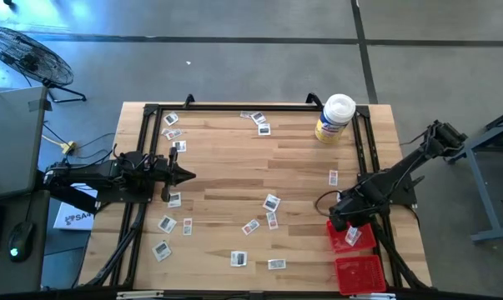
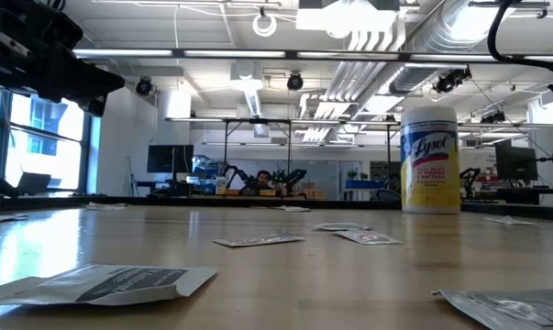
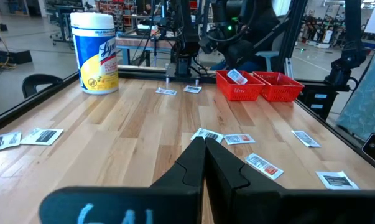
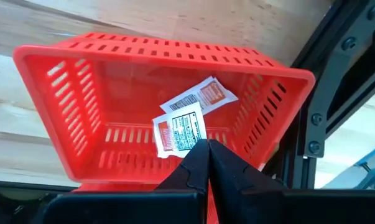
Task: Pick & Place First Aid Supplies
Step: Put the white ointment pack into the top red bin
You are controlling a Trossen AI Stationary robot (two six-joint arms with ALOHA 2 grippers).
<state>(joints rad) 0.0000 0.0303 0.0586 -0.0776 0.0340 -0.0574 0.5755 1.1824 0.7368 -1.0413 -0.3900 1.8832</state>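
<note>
Several small white-grey packets [image 1: 271,202] lie flat and scattered over the wooden table; the low view shows some close up [image 2: 102,282]. Two red trays sit at the near right corner [image 1: 351,236] [image 1: 359,273]. My right gripper [image 4: 207,144] hangs shut over the farther tray [image 4: 143,46], where one packet lies on the floor. My left gripper [image 3: 204,142] is shut and hovers above the table's left side [image 1: 187,175], with packets [image 3: 207,135] on the wood ahead of it. My right gripper points down into the red tray, and its shut fingertips hold the corner of another packet [image 4: 196,138] above the tray floor. My left gripper touches nothing.
A yellow jar with a white lid [image 1: 334,118] stands upright at the far right of the table [image 2: 429,160]. A black frame [image 1: 151,112] runs along the table's edges. Wood with scattered packets lies between the arms. The nearer tray holds nothing that shows.
</note>
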